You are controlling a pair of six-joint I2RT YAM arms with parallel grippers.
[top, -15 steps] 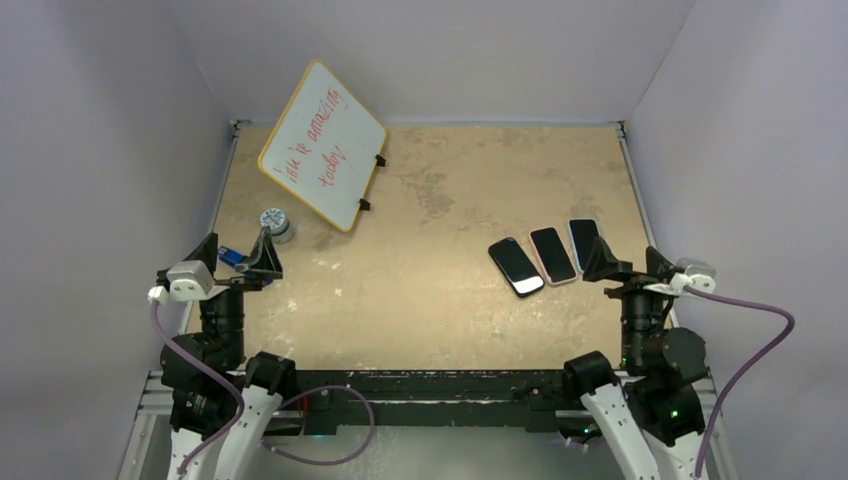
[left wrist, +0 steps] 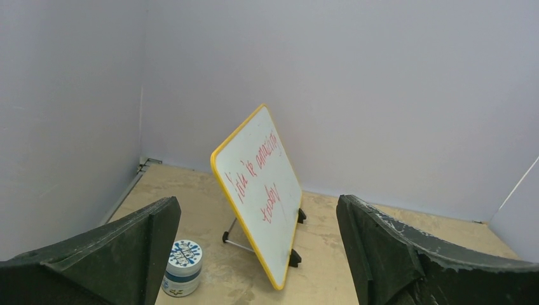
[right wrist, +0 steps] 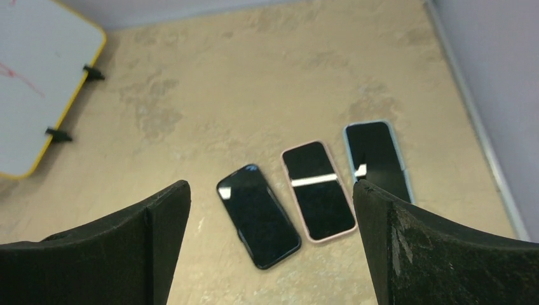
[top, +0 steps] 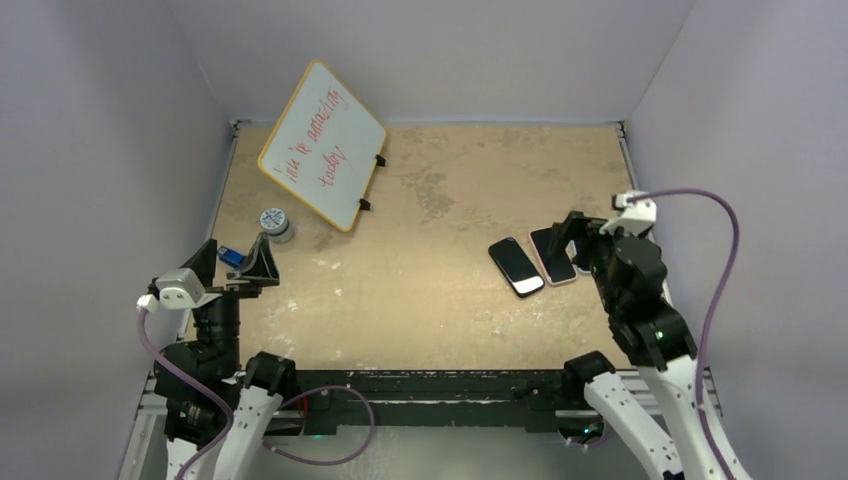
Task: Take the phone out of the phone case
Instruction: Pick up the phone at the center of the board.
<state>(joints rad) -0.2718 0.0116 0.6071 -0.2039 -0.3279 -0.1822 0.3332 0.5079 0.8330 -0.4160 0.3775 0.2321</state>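
Three phones lie face up in a row right of centre: one in a black case (right wrist: 258, 216), one in a pink case (right wrist: 318, 190) and one in a light blue case (right wrist: 377, 159). From above I see the black-cased phone (top: 516, 266) and the pink-cased phone (top: 552, 256); the right arm hides the blue-cased one. My right gripper (top: 585, 238) hangs open above the phones, looking down on them, with nothing between its fingers (right wrist: 407, 254). My left gripper (top: 238, 258) is open and empty at the near left, pointing towards the back wall.
A yellow-framed whiteboard (top: 322, 144) with red writing stands tilted at the back left. A small round jar (top: 275, 222) sits in front of it, and a small blue object (top: 231, 256) lies by the left fingers. Walls enclose three sides of the table.
The right arm has come down and swung forward over the phones, covering the blue-cased one in the top view. The left arm has barely moved. Both grippers stay open.
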